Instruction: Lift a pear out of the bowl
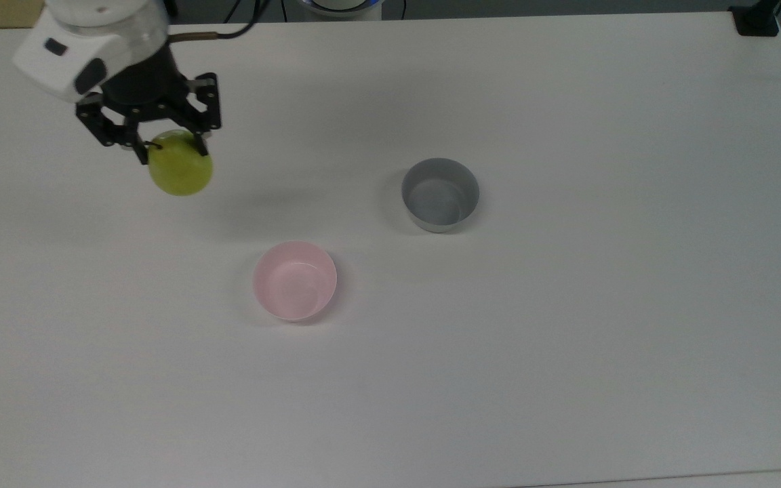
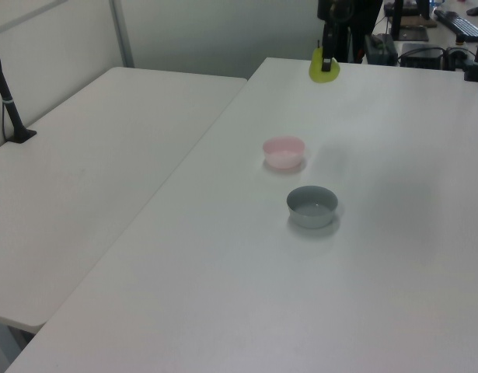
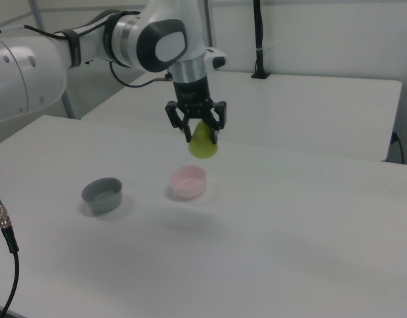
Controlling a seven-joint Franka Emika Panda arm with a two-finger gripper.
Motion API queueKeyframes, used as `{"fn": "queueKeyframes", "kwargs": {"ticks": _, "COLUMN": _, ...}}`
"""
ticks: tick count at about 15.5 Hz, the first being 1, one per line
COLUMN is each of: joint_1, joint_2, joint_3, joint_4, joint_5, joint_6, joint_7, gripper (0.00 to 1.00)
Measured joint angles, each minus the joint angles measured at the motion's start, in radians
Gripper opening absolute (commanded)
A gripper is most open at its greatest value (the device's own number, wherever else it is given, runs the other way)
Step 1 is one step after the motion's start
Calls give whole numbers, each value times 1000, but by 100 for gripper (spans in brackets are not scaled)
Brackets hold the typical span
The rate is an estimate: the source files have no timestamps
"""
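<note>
The yellow-green pear (image 1: pixel 181 170) (image 2: pixel 325 68) (image 3: pixel 204 145) hangs in the air, held by its upper part. My gripper (image 1: pixel 169 150) (image 3: pixel 202 136) (image 2: pixel 326 65) is shut on it, high above the table toward the top view's upper left. The pale pink bowl (image 1: pixel 294 280) (image 2: pixel 284 152) (image 3: pixel 188 181) stands on the white table with nothing in it, well to the lower right of the pear in the top view.
A grey bowl (image 1: pixel 440 194) (image 2: pixel 312 207) (image 3: pixel 102 194) stands to the top view's right of the pink one. The white table (image 1: pixel 567 339) spreads wide around both bowls. A second table (image 2: pixel 83 171) adjoins in the left view. A black post base (image 1: pixel 756 20) sits at the top view's far corner.
</note>
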State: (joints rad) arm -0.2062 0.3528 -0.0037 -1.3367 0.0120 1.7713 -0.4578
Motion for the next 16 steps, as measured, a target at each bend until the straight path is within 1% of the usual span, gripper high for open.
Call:
{"fn": "queueKeyframes", "kwargs": {"ticks": 2, "joint_1": -36, "joint_2": 4, "joint_3": -2, "joint_4": 0, "joint_5": 21, "joint_6": 42, "joint_7": -32, "gripper": 0}}
{"fn": "queueKeyframes", "kwargs": {"ticks": 5, "joint_1": -66, "joint_2": 29, "joint_3": -3, "joint_4": -1, "joint_5": 37, "joint_6": 115, "joint_7": -37, "gripper": 0}}
{"fn": "queueKeyframes", "kwargs": {"ticks": 9, "joint_1": -86, "joint_2": 98, "joint_3": -5, "joint_4": -6, "joint_5": 56, "joint_6": 233, "joint_7": -38, "gripper": 0}}
{"fn": "queueKeyframes", "kwargs": {"ticks": 13, "joint_1": -94, "joint_2": 167, "joint_3": -5, "joint_4": -22, "joint_5": 57, "joint_6": 360, "joint_7": -38, "gripper": 0}}
{"fn": "queueKeyframes", "kwargs": {"ticks": 16, "joint_1": -113, "joint_2": 202, "joint_3": -6, "joint_4": -34, "joint_5": 69, "joint_6": 408, "joint_7": -37, "gripper": 0}}
